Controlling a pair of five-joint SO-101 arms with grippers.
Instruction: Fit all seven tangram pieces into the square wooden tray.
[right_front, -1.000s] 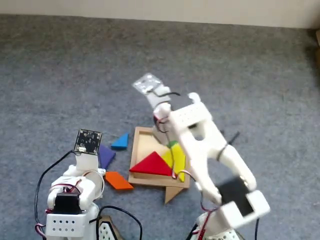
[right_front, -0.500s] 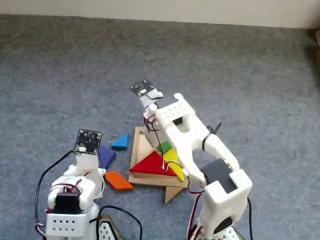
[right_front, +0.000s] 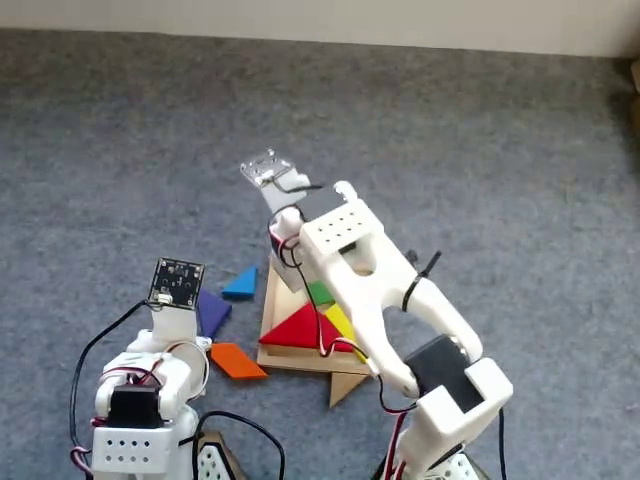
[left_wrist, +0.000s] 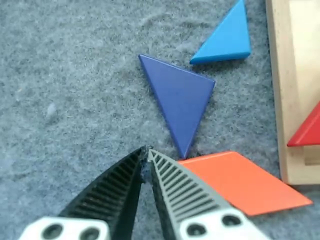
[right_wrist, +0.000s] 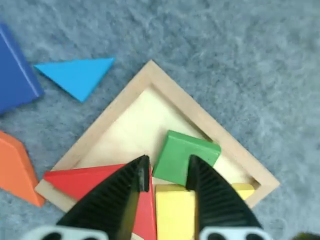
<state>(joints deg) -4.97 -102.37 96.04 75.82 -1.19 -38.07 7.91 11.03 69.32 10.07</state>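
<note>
The square wooden tray (right_front: 300, 361) lies between the arms. In it are a red triangle (right_front: 298, 328), a green square (right_front: 320, 293) and a yellow piece (right_front: 341, 322). My right gripper (right_wrist: 167, 169) hangs open just above the tray (right_wrist: 150, 67), its fingertips on either side of a corner of the green square (right_wrist: 182, 155). On the carpet left of the tray lie a light blue triangle (left_wrist: 227, 37), a dark blue triangle (left_wrist: 180, 100) and an orange parallelogram (left_wrist: 240, 180). My left gripper (left_wrist: 146, 152) is shut and empty, near the dark blue triangle's tip.
A plain wood-coloured triangle (right_front: 345, 385) lies on the carpet against the tray's near edge. The right arm (right_front: 350, 250) stretches over the tray's right half. Grey carpet spreads wide on all sides.
The right arm has swung left over the tray, and its gripper now sits nearer the tray's left side. The left arm has not moved.
</note>
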